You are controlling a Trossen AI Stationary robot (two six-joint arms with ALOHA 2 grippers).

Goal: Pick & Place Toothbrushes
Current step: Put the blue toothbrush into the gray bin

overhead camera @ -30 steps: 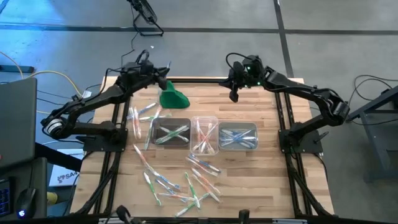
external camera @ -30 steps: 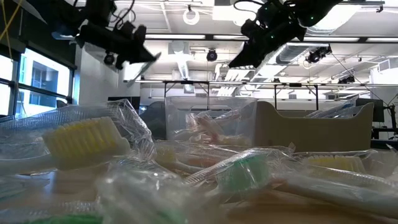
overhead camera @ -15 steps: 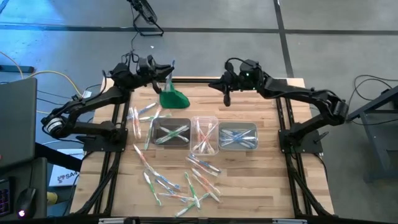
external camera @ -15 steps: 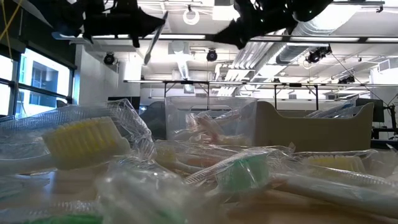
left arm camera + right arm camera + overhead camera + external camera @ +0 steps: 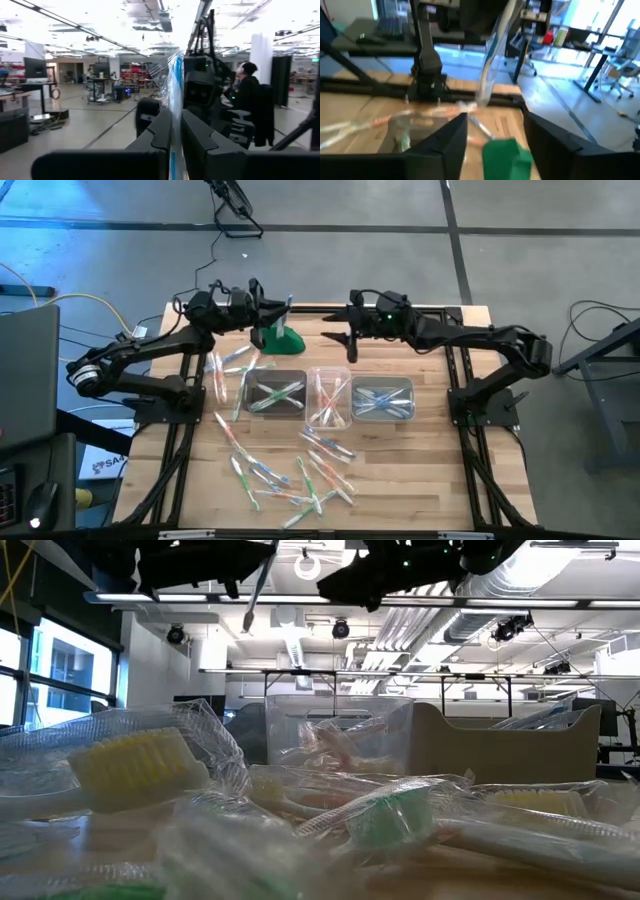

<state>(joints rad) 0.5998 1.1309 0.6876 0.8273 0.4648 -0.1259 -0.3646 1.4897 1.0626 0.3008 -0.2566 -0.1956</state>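
My left gripper (image 5: pixel 278 309) is raised over the table's far edge, shut on a plastic-wrapped blue toothbrush (image 5: pixel 175 80), which also shows in the right wrist view (image 5: pixel 489 70). My right gripper (image 5: pixel 337 340) faces it from the right, open, with nothing between its fingers (image 5: pixel 454 136). A green lump (image 5: pixel 279 336) lies on the table below them. Three tubs (image 5: pixel 328 395) stand in a row mid-table with toothbrushes in them. Several loose toothbrushes (image 5: pixel 300 475) lie on the near half and others (image 5: pixel 228 370) left of the tubs. My left gripper pinches the wrapped toothbrush (image 5: pixel 173 131) between its two fingers, which come nearly level from the table's left and lie across it. The brush stands roughly upright, lifted clear. Its lower part (image 5: pixel 250 602) hangs free below the fingers.
A black frame rail (image 5: pixel 320 310) runs along the table's far edge under both grippers. In the low view wrapped toothbrushes (image 5: pixel 140 765) fill the foreground. Bare wood (image 5: pixel 420 470) shows at the near right. A person (image 5: pixel 247 95) sits in the room beyond.
Both grippers have moved toward each other along the far edge, the left toward the right, the right toward the left, both tipping up toward level. The toothbrush has travelled with the left gripper and turned more upright. My right gripper has opened.
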